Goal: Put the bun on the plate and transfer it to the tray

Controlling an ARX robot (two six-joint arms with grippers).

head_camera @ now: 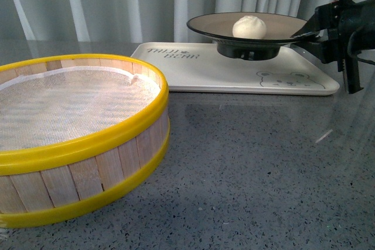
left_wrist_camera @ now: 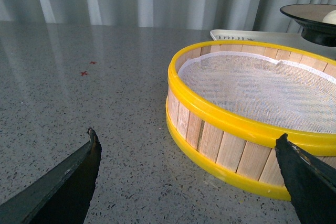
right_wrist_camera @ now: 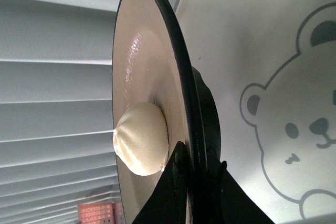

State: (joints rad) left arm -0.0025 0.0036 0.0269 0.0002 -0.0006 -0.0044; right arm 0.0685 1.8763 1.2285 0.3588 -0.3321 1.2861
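Note:
The white bun (head_camera: 249, 26) lies in the middle of the beige plate (head_camera: 211, 24) with the black rim. My right gripper (head_camera: 306, 32) is shut on the plate's right rim and holds it level over the cream tray (head_camera: 193, 68); whether its black foot touches the tray I cannot tell. In the right wrist view the bun (right_wrist_camera: 140, 139) rests on the plate (right_wrist_camera: 142, 66), my right gripper (right_wrist_camera: 198, 162) pinches the rim, and the tray's bear drawing (right_wrist_camera: 294, 129) lies behind. My left gripper (left_wrist_camera: 186, 142) is open low over the table beside the steamer basket, holding nothing.
A wooden steamer basket (head_camera: 111, 139) with yellow rims and a white mesh liner stands at the front left; in the left wrist view this basket (left_wrist_camera: 231, 124) lies just ahead of the open fingers. Grey curtains hang behind the speckled table (head_camera: 263, 174).

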